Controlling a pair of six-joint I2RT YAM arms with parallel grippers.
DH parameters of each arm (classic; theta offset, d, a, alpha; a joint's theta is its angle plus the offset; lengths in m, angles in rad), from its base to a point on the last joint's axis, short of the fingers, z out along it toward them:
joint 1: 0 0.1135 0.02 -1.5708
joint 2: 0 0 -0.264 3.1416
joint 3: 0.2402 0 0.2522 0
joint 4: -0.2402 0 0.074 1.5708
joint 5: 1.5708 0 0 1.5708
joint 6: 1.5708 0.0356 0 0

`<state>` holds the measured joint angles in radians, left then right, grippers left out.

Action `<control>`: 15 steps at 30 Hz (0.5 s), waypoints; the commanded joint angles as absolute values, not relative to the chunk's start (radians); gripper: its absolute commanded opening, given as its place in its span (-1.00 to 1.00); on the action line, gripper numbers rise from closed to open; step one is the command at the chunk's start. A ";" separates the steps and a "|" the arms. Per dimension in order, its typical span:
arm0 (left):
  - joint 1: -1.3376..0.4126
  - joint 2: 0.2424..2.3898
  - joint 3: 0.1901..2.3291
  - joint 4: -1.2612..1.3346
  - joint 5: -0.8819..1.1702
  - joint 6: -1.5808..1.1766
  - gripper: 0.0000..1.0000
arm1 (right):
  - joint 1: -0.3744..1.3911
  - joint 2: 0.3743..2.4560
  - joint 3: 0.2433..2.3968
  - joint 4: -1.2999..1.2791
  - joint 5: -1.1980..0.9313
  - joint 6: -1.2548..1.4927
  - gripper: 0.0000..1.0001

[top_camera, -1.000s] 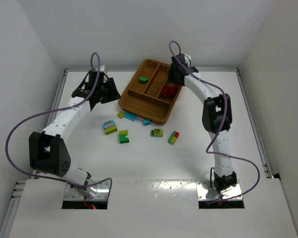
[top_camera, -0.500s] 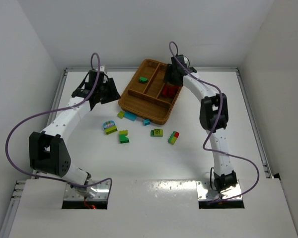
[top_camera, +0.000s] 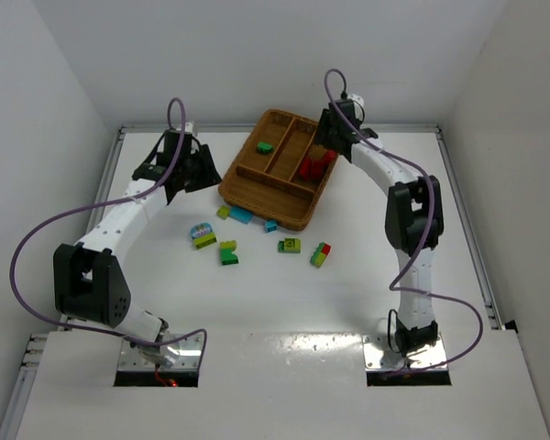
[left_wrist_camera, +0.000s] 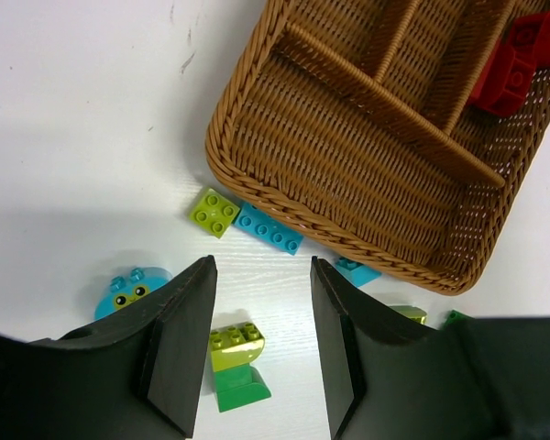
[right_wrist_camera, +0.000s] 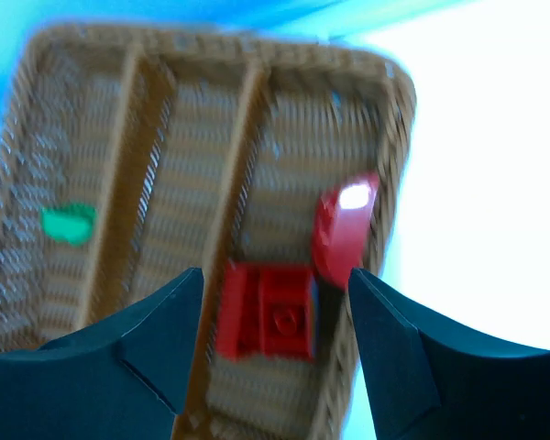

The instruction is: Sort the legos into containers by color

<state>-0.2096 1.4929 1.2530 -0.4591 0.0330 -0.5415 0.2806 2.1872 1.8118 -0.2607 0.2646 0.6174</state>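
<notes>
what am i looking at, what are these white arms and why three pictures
Two robot arms bolted to a table sort toy bricks by colour. The overhead picture shows both from above; the other two come from a camera on each wrist, so the dark shapes at the bottom are that arm's fingers. The left gripper and right gripper are open and hold nothing. A wicker tray holds red bricks in one compartment, a green brick in another. The rest lie loose on the table.
</notes>
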 commanded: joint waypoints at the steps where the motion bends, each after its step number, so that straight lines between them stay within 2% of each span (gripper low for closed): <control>1: -0.201 1.463 1.258 -0.448 0.023 -0.532 0.02 | 0.267 2.259 1.904 -0.298 0.262 0.644 0.31; 15: -0.201 1.482 1.258 -0.448 0.014 -0.523 0.02 | 0.258 2.342 1.967 -0.311 0.212 0.667 0.31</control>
<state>-0.2096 1.4929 1.2530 -0.4618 0.0250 -0.5312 0.2634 2.3325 1.9148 -0.3092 0.2287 0.6556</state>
